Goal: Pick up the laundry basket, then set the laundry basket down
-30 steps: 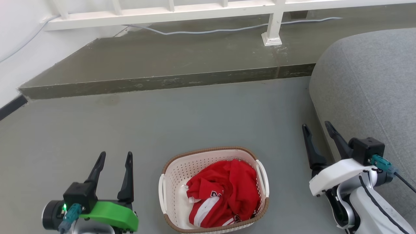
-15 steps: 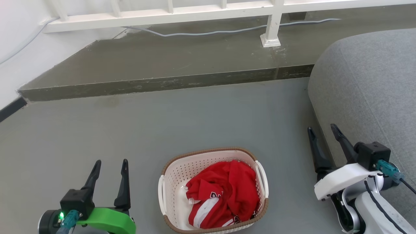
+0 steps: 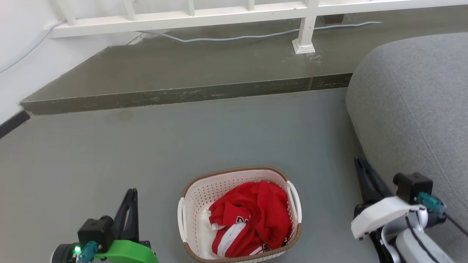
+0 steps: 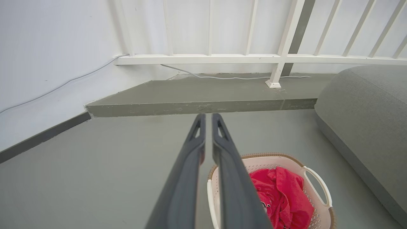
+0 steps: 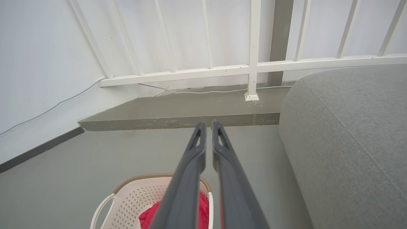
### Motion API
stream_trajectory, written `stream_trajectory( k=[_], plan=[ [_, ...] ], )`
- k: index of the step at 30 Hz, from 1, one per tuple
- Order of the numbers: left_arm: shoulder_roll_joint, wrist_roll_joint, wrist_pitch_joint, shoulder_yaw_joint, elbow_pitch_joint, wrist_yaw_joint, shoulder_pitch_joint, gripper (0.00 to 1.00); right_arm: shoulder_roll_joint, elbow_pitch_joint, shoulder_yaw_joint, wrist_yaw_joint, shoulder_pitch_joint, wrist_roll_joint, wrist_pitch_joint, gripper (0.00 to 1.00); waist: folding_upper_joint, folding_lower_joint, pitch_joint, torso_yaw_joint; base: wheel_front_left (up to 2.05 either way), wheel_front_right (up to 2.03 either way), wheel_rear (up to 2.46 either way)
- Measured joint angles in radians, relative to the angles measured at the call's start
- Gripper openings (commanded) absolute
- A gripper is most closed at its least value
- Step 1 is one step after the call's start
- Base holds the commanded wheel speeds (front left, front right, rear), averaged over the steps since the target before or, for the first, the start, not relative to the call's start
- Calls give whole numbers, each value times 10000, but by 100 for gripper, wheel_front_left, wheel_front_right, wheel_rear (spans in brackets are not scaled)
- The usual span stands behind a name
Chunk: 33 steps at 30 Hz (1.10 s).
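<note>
At the bottom left of the head view, the left gripper (image 3: 131, 193) hangs well above the grey floor (image 3: 204, 142). Its two dark fingers are pressed almost together, with just a thin slit between them. They hold nothing. At the bottom right, the right gripper (image 3: 359, 160) looks the same. Its fingers are closed up side by side, and there is nothing in them. It is just beside a big grey sofa (image 3: 413, 102).

Between the two grippers, at the bottom middle, the laundry basket (image 3: 204, 191) sits on the floor. Neither gripper touches it. It is white with lots of little holes, a brown rim and a white handle on each side. Red clothes (image 3: 259, 212) with some white stripes are bunched up inside it.

Farther back, the floor runs up through the middle of the picture. Then comes a low step (image 3: 182, 93) that goes right across. On top of the step, a pale cable (image 3: 237, 36) lies along the foot of a white railing (image 3: 175, 16). A white wall (image 3: 22, 47) fills the upper left corner.
</note>
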Motion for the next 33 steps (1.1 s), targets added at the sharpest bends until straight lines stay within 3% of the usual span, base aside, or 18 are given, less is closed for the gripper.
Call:
stream_trajectory(
  k=[6, 33],
  plan=[
    [-75, -311, 0, -13, -21, -94, 134, 0, 136, 13, -104, 98, 160, 370, 29, 0, 0, 0, -5, 31, 0, 0, 0],
    [-192, -4057, 602, 736, 136, -573, 155, 0, 663, -25, -1360, 644, 174, 3787, 880, 0, 0, 0, -83, 264, 0, 0, 0]
  ],
)
